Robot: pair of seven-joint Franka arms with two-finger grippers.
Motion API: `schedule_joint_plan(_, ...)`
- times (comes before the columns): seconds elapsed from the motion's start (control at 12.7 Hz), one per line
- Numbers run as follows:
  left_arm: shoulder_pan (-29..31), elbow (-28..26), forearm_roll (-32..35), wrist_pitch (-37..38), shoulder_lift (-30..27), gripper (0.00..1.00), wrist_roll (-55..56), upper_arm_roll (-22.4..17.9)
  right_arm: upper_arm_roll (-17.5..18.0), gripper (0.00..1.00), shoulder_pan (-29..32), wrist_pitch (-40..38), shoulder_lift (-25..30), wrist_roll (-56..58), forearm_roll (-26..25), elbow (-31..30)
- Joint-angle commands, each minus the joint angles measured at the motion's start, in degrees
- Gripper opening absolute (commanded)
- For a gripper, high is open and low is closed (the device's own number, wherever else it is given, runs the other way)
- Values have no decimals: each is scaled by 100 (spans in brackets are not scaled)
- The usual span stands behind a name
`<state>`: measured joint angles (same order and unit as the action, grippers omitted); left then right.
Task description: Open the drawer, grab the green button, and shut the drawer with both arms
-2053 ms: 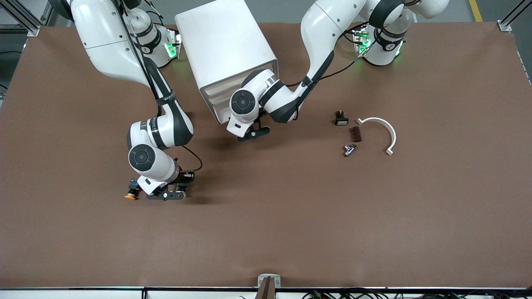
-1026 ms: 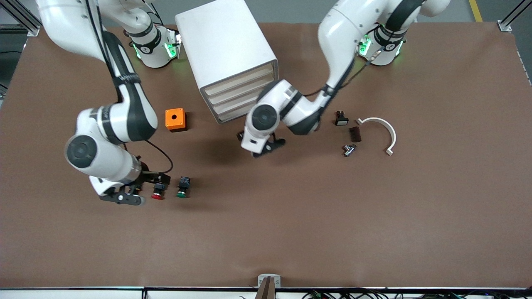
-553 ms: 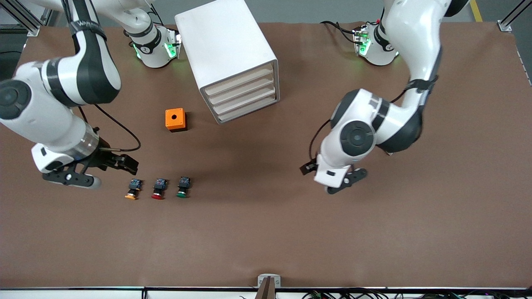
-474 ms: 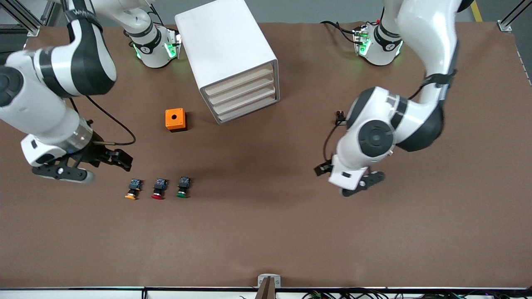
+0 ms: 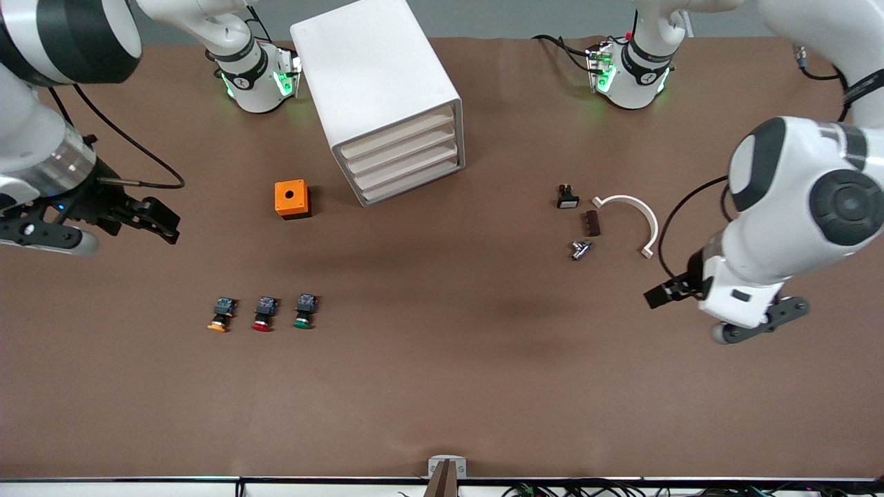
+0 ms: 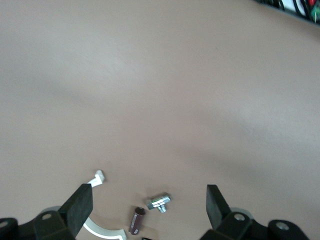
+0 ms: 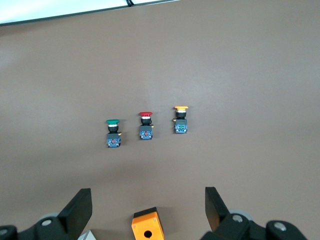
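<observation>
The green button (image 5: 303,311) is a small push-button switch: a round green mushroom cap on a short black neck, with a blocky black body that shows bluish markings. It lies on its side on the brown table (image 5: 442,386), its long axis running from near to far, cap toward the front camera and body toward the cabinet (image 5: 376,93). It is the end one of a row of three like switches, just beside the red-capped button (image 5: 264,314), with the yellow-capped button (image 5: 220,315) next along toward the right arm's end of the table. In the right wrist view the green button (image 7: 113,133) lies free on the table with nothing touching it.

The white cabinet stands between the two arm bases, and all four cream-fronted drawers (image 5: 404,161) sit flush with its front. An orange box (image 5: 291,199) with a round hole in its top sits near the cabinet, farther from the camera than the row of buttons.

The right gripper (image 5: 103,221) hangs in the air over bare table at the right arm's end, jaws wide apart and empty. The left gripper (image 5: 725,314) is up over bare table at the left arm's end, jaws likewise spread and empty. Near it lie a curved white bracket (image 5: 639,219), a small metal fitting (image 5: 580,249), a dark brown block (image 5: 592,223) and a small black switch (image 5: 567,197).
</observation>
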<state>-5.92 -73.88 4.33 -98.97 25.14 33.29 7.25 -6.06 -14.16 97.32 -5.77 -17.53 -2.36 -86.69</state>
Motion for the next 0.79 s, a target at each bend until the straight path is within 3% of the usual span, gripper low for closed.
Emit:
schedule_joint_plan(0.0, 213, -179, 147, 166, -377, 100, -426, 66, 70, 100, 106, -222, 41, 12, -107, 205)
schedule_joint_plan(0.47, 732, -249, 78, 904, -1062, 100, -1490, 92, 70, 100, 282, -616, 532, 162, -19, 196)
schedule_joint_plan(0.71, 803, -950, 68, 914, -1712, 99, -1666, 66, 70, 100, 642, -1136, 770, 153, -28, 223)
